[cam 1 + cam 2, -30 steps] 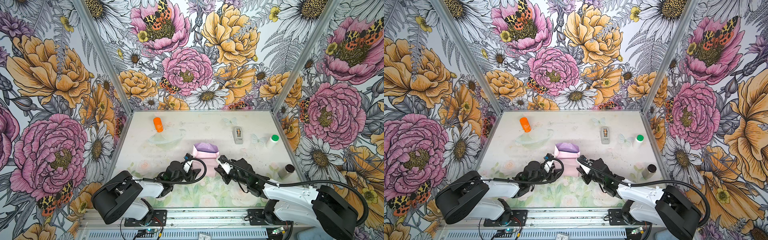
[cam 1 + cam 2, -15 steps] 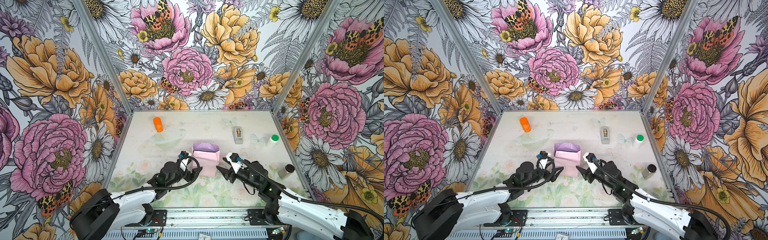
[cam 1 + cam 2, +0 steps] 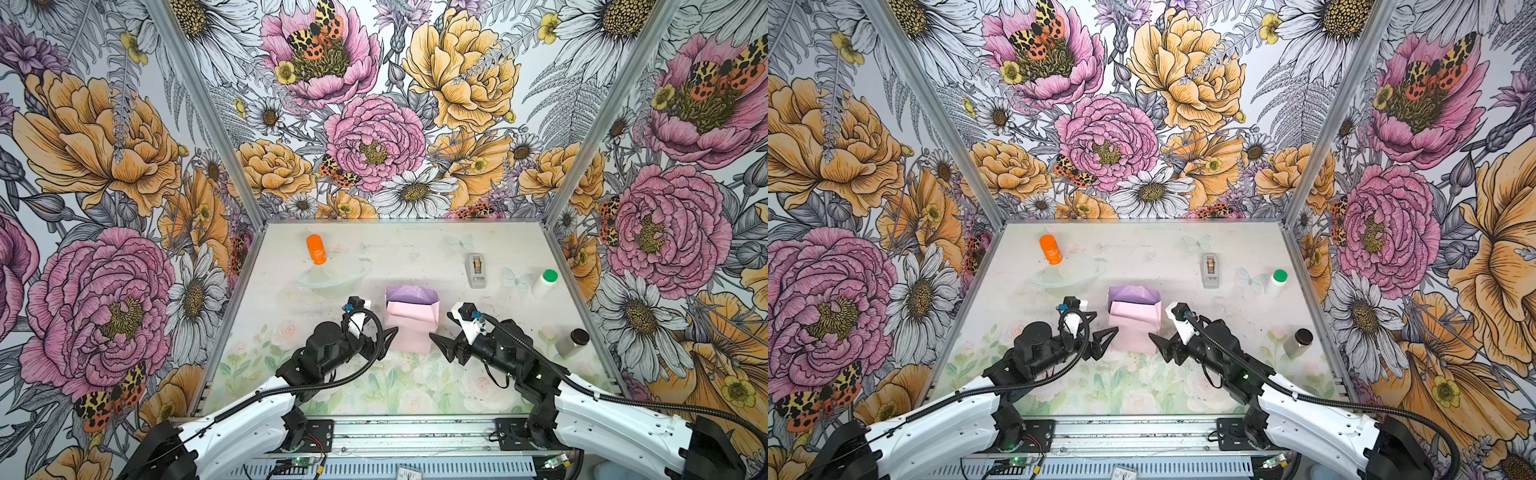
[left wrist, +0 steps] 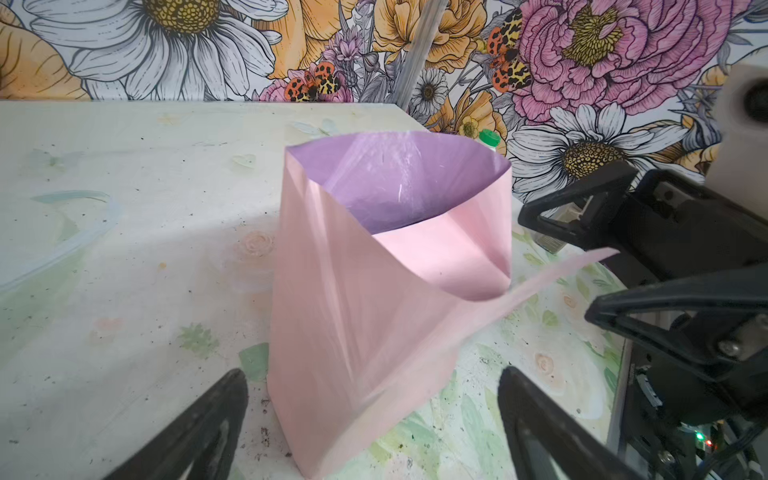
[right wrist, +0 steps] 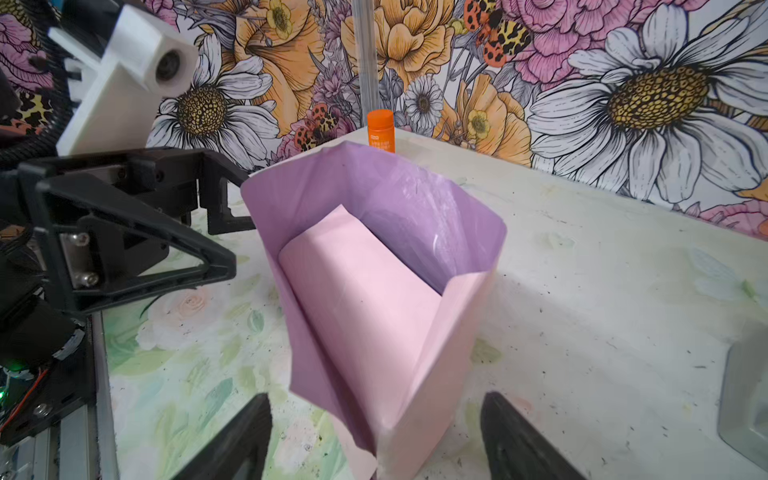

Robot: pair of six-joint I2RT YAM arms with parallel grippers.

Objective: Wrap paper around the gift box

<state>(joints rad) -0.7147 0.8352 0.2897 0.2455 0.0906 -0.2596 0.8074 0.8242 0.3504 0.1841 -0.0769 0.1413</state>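
Observation:
The paper (image 3: 411,322) stands folded up at mid-table like an open-topped pouch, pale pink outside and lilac inside, seen in both top views (image 3: 1133,320). The gift box is hidden. My left gripper (image 3: 384,338) is open just left of the paper's near end and does not touch it. My right gripper (image 3: 440,347) is open just to its right, also apart from it. In the left wrist view the paper (image 4: 365,311) rises between the spread fingers (image 4: 208,428), with a loose flap toward the right gripper (image 4: 582,257). In the right wrist view the paper (image 5: 374,299) stands free between the black fingers (image 5: 515,436).
An orange bottle (image 3: 316,249) sits at the back left. A grey tape dispenser (image 3: 477,270) and a white bottle with a green cap (image 3: 545,282) stand at the back right. A dark-lidded jar (image 3: 573,341) is by the right wall.
Both grippers have opened and risen, letting go of the paper's sides. The paper stays folded up on its own.

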